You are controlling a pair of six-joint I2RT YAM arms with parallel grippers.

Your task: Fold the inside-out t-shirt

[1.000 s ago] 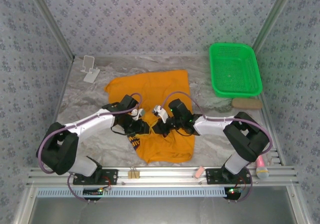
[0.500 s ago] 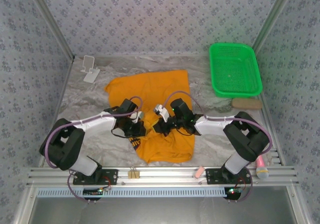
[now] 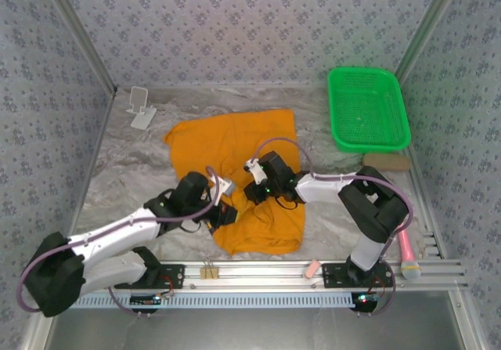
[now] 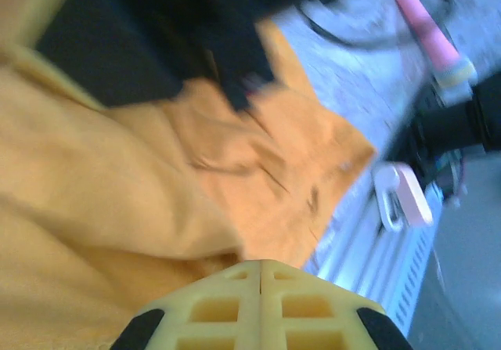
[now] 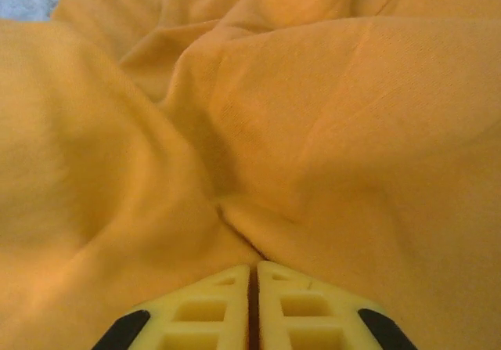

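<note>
Orange t-shirt (image 3: pixel 235 138) in left pincer (image 4: pixel 260 265), right pincer (image 5: pixel 253 268)

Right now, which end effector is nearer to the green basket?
Right. The right end effector is on the t-shirt, left of the green basket; the left end effector is farther left.

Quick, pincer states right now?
Left pincer: closed against the t-shirt, hold unclear.
Right pincer: closed, pinching the t-shirt.
</note>
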